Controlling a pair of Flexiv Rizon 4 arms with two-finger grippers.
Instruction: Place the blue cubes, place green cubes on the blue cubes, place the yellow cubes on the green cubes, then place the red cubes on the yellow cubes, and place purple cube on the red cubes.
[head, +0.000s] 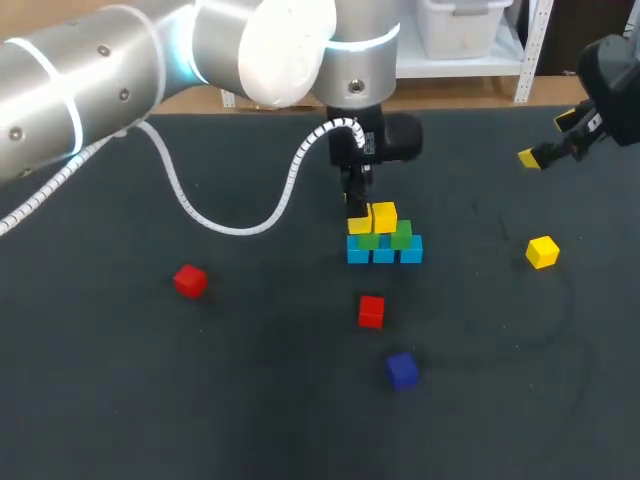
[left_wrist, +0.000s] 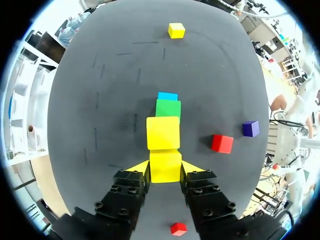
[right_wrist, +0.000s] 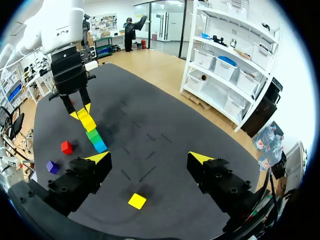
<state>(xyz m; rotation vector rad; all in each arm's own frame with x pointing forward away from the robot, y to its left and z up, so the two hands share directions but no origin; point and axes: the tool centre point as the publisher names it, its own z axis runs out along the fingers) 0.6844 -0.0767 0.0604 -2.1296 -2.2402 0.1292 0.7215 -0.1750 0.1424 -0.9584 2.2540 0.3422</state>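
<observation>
On the black table (head: 120, 400), the left arm (head: 100, 70) is hanging over the pile (head: 384, 247). The left claw (left_wrist: 165, 169) is squeezing a yellow cube (left_wrist: 165, 161) from both sides at the top of the pile, right beside a second yellow cube (head: 385, 215). The right claw (right_wrist: 150, 158) is hovering wide open, far from the pile. A loose yellow cube (head: 542, 251) and a far red cube (head: 190, 281) are sitting well apart from the pile. A near red cube (head: 371, 311) is lying close to the pile, with the purple cube (head: 402, 370) past it.

Even overhead light, dark matte counter (head: 120, 400) evenly lit, soft faint shadow under red cube (head: 371, 311), bright sheen on left arm (head: 90, 80) shell.
</observation>
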